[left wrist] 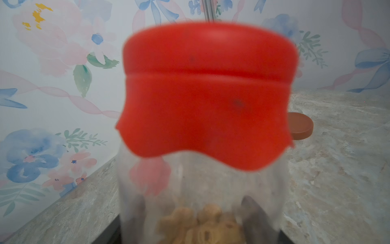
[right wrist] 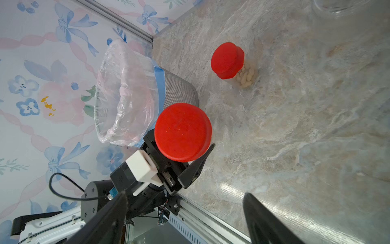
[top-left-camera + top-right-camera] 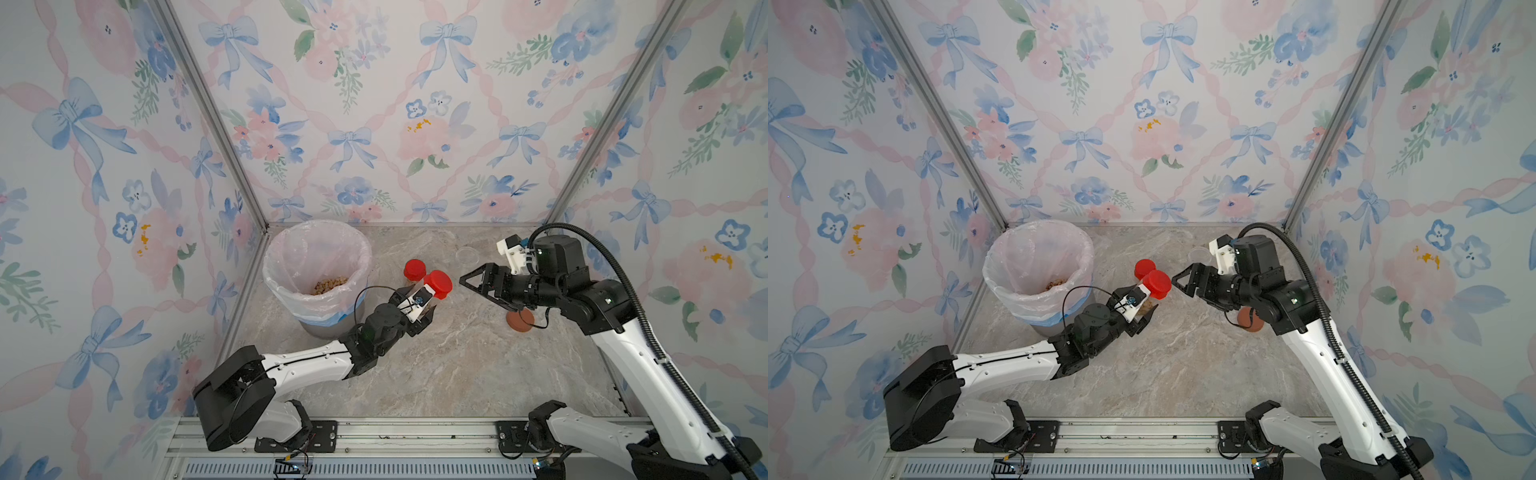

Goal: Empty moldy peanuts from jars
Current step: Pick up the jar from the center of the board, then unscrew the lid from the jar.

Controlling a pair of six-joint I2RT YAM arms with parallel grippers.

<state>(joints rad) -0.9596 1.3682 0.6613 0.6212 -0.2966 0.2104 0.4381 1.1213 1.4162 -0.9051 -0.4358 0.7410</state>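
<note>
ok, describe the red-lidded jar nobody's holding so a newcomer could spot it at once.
Find the lined bin in the back-left corner. Just to its right stands a slim clear jar with a red lid, peanuts inside. Unlike its twin, tilted in the left tool, it sits upright on the marble, untouched.

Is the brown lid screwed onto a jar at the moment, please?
No, the brown lid lies flat on the table by itself, with no jar beneath it.
</note>
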